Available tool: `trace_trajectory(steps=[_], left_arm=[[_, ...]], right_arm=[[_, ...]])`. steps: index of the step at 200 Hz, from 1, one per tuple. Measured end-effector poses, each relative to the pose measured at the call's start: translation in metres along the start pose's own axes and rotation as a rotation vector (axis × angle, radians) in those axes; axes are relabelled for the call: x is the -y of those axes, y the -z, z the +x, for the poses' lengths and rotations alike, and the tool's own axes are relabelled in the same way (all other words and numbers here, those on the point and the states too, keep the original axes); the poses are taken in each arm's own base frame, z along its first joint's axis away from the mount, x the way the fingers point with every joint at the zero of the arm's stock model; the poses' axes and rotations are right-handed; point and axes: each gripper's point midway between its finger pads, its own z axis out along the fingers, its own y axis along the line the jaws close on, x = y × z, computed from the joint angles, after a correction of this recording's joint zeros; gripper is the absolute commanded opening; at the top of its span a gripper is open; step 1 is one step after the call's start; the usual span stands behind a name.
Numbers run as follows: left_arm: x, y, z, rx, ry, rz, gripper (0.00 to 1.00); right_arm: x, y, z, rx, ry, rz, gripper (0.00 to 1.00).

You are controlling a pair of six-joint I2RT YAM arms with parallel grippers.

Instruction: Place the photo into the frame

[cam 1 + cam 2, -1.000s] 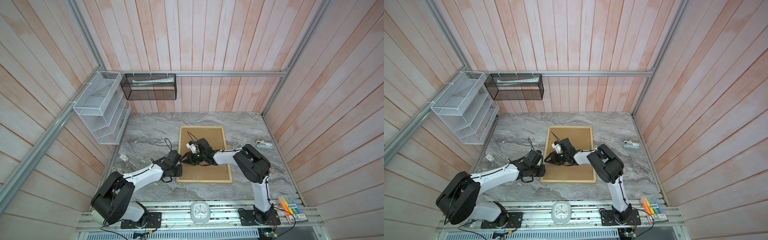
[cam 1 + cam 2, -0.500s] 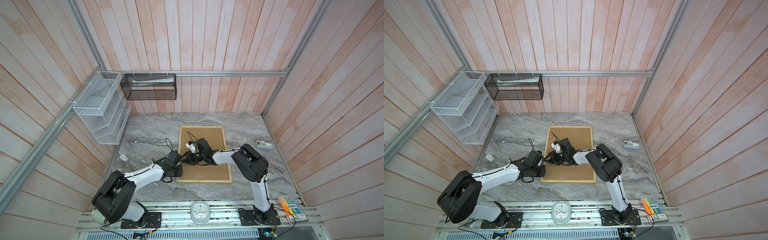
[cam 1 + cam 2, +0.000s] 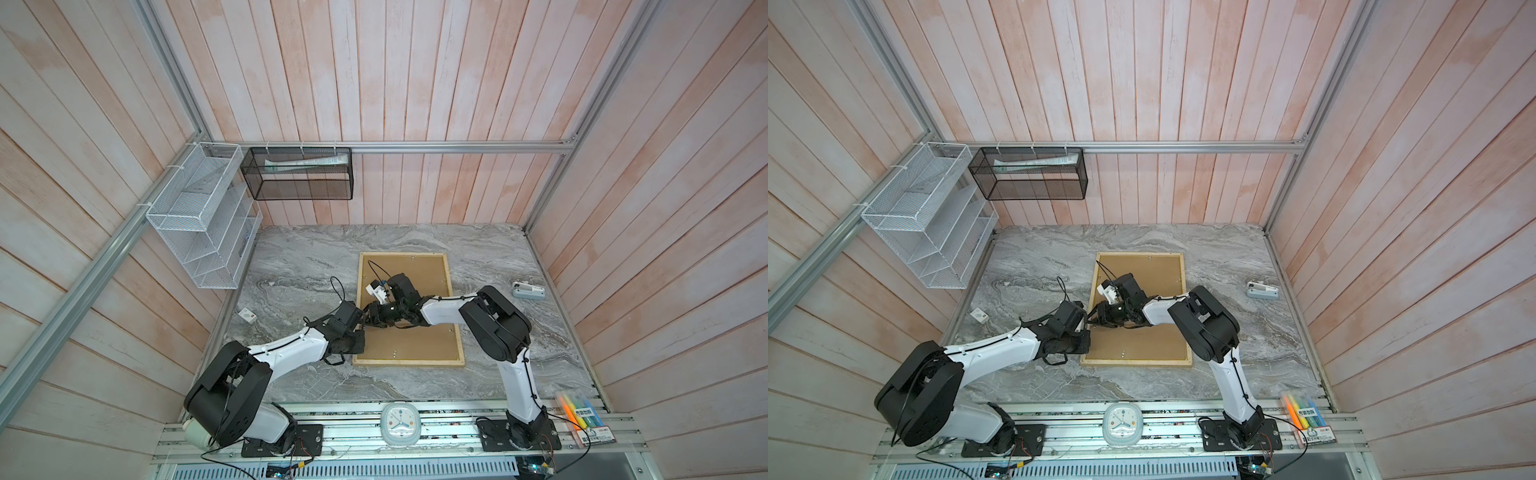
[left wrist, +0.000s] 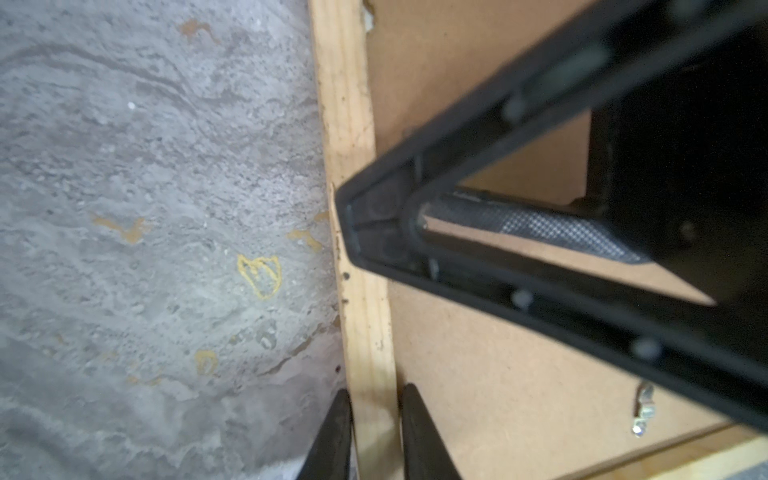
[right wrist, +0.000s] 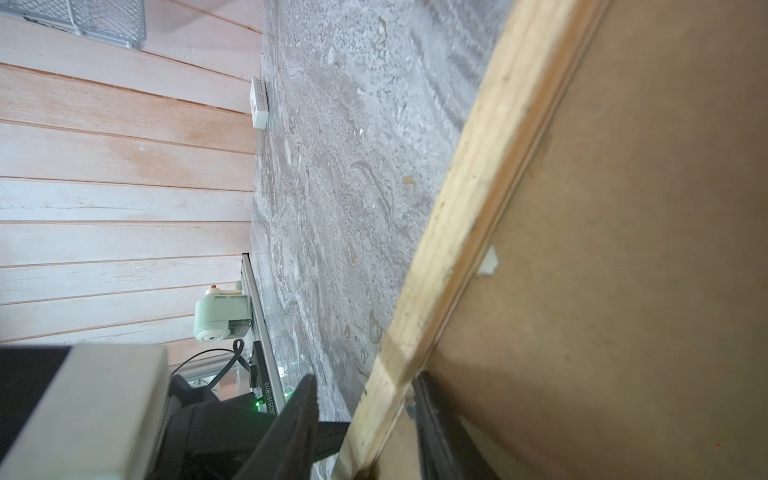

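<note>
- While both arms reach to the same long rail, both top views show one frame (image 3: 409,363) (image 3: 1138,363) lying flat near the middle of the marble table (image 3: 299,266) (image 3: 1034,266). One brown backing board (image 3: 415,274) (image 3: 1158,270) fills its opening. The photo is not in sight, and I cannot tell whether it lies under the board.
- In both top views, two grippers meet on the rail at the left of the view. The left gripper (image 3: 359,334) (image 3: 1086,334) sits just beside the right gripper (image 3: 366,318) (image 3: 1092,319), and their jaws are too small to read here.
- Around them are one clock (image 3: 401,424) and one pack of highlighters (image 3: 582,415) on the front bar. One small white box (image 3: 248,316) and one grey device (image 3: 528,290) lie on the table, well apart from the frame. One white wire rack (image 3: 199,216) and one black mesh basket (image 3: 297,174) hang on the walls.
- In the left wrist view, two fingertips (image 4: 332,436) stand narrowly one on each side of the frame's (image 4: 357,124) pale rail. I cannot tell whether they pinch it. One metal clip (image 4: 642,409) sits on the board.
- In the right wrist view there are two fingers (image 5: 436,419). One rests against the rail's inner edge, and the other stands clear over the marble. The jaws are moderately wide and grip nothing. One white tab (image 5: 487,262) sits at the seam.
</note>
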Motion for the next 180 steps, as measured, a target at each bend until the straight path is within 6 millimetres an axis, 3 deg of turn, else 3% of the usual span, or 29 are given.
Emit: trace_trajectory(steps=[180], left_arm=[[-0.0012,-0.0001,-0.0011,0.001,-0.004,-0.011,0.20]], right_arm=[[0.0033,-0.0025,0.0016,-0.096,0.125,0.010,0.40]])
